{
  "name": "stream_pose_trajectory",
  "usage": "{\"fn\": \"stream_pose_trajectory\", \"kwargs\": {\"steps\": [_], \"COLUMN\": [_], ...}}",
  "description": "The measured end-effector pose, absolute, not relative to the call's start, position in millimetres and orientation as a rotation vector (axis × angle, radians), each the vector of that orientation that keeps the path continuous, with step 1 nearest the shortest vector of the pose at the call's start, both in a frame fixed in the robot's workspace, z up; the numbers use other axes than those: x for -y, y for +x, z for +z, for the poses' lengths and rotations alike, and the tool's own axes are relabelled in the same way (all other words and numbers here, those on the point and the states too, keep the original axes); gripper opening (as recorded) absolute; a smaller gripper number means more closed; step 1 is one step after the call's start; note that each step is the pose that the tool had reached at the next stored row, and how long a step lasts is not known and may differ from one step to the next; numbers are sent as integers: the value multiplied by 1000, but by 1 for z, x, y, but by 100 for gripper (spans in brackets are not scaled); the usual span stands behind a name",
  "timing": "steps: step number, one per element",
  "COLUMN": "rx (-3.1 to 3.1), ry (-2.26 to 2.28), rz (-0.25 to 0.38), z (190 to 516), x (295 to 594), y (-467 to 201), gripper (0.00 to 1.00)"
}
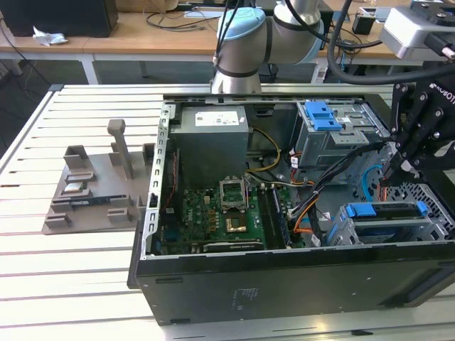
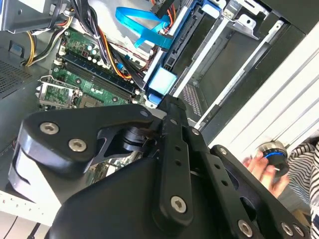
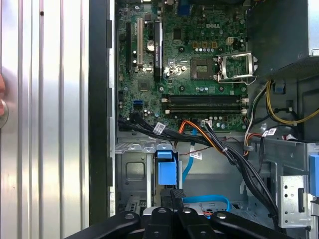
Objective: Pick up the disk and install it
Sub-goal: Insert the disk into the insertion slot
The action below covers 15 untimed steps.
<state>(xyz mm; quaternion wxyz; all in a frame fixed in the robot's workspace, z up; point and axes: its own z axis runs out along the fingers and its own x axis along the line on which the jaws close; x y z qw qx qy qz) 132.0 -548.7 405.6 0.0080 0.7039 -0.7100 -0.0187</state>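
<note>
The arm (image 1: 245,42) rises from its base at the far edge of the slatted table (image 1: 64,277), behind the open computer case (image 1: 284,213). It bends over toward the exterior view's right, and its black wrist assembly hangs above the right end of the case.

The gripper (image 1: 398,160) points down into the case beside the drive bays. Its black linkages (image 2: 169,164) fill the near part of the second wrist view and appear along the edge of the first wrist view (image 3: 172,219). The gripper is clenched.

The disk (image 1: 387,220) sits in the metal cage at the near right corner of the case. Its blue bracket runs along the top edge with tabs at both ends. In the first wrist view a blue tab (image 3: 167,172) lies just beyond the gripper's tip, at the edge of that cage. Contact between gripper and disk cannot be confirmed.

The motherboard (image 1: 213,217) lies exposed on the case floor, left of the disk. The grey power-supply box (image 1: 212,145) stands at the far left inside the case. A grey fixture (image 1: 96,188) rests on the table, right beside the case on the left.

A person's hand (image 2: 264,167) is seen at the table edge in the second wrist view.
</note>
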Motion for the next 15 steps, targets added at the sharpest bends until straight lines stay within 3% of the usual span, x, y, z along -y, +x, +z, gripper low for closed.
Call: {"fn": "stream_pose_trajectory", "kwargs": {"steps": [15], "rx": [2216], "ry": [2197], "rz": [-55], "z": [400], "x": [537], "y": [181], "gripper": [11]}}
